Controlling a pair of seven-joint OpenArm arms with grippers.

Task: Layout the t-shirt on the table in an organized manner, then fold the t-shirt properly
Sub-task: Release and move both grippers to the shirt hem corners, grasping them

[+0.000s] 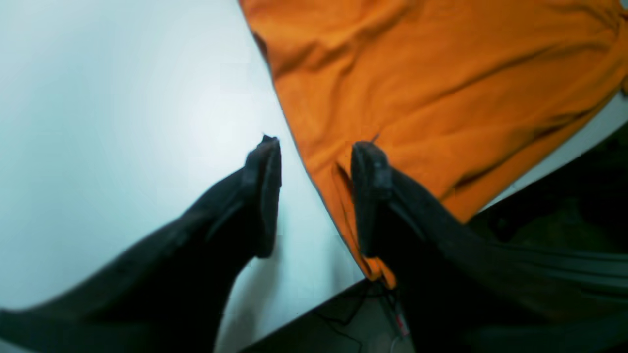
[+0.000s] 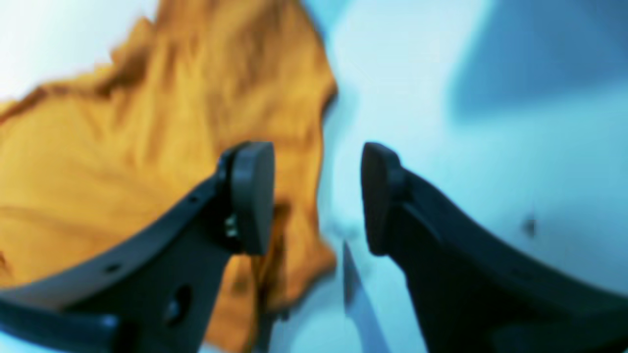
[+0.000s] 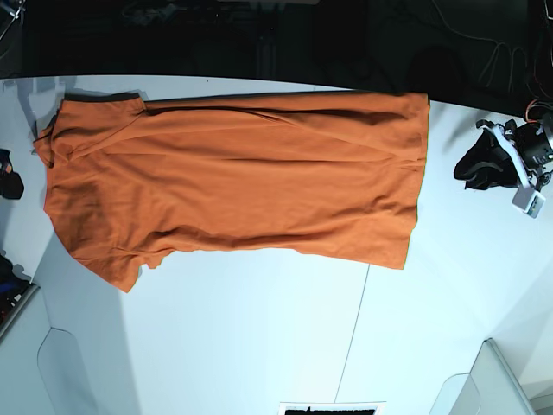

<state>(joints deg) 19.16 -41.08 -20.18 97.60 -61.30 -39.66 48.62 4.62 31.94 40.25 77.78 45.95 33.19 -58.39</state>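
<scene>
The orange t-shirt [image 3: 233, 177] lies spread flat across the far half of the white table [image 3: 259, 337], collar end to the left and hem to the right. My left gripper [image 3: 473, 166] hovers just right of the hem. In the left wrist view it [image 1: 318, 147] stands open, one finger over the t-shirt [image 1: 441, 88] edge, the other over bare table [image 1: 122, 122]. My right gripper [image 2: 314, 149] is open too, above the rumpled edge of the t-shirt [image 2: 147, 147], and holds nothing. In the base view that arm [image 3: 7, 173] barely shows at the left border.
The table's far edge [image 3: 259, 79] runs right behind the shirt, with dark floor beyond. That edge [image 1: 554, 162] also passes close under my left gripper. A thin seam [image 3: 354, 337] crosses the near tabletop. White raised panels [image 3: 484, 380] stand at the near corners.
</scene>
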